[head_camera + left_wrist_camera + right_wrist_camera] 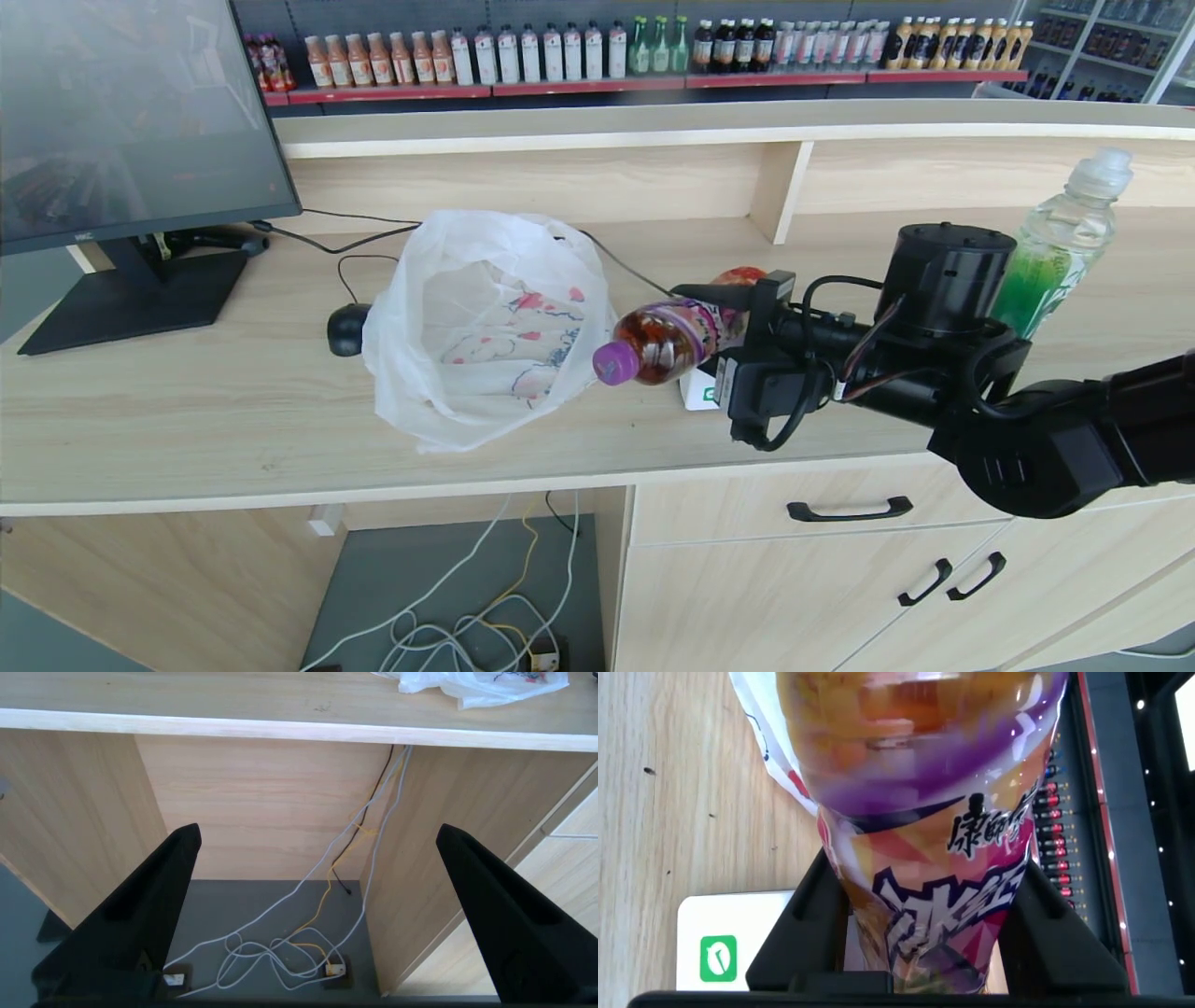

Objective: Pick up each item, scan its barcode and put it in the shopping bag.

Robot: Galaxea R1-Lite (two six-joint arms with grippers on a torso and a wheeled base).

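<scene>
Pale wood bench runs across the whole head view, with a raised back ledge and, behind it along the top edge, a red shelf lined with drink bottles. Below the bench front at lower right are drawers with black handles, and at lower centre loose cables lie on the floor.

A dark monitor on a black foot takes up the upper left corner. The white plastic shopping bag stands in the middle of the bench, its mouth open toward the camera. From the right edge the right arm stretches toward the centre, and the right gripper is clenched on the tea bottle; its black fingers press on both sides of the purple label.

This bottle is held lying level above the bench, its purple cap pointing left, just beside the bag's right rim and not inside it. A green bottle stands upright at the right, its lower part hidden behind the arm's wrist. Right under the held bottle sits a white box with a green mark. A black mouse lies just left of the bag. Something red peeks from behind the gripper.

The left gripper is in front of the bench edge, its fingers spread wide and holding nothing.
</scene>
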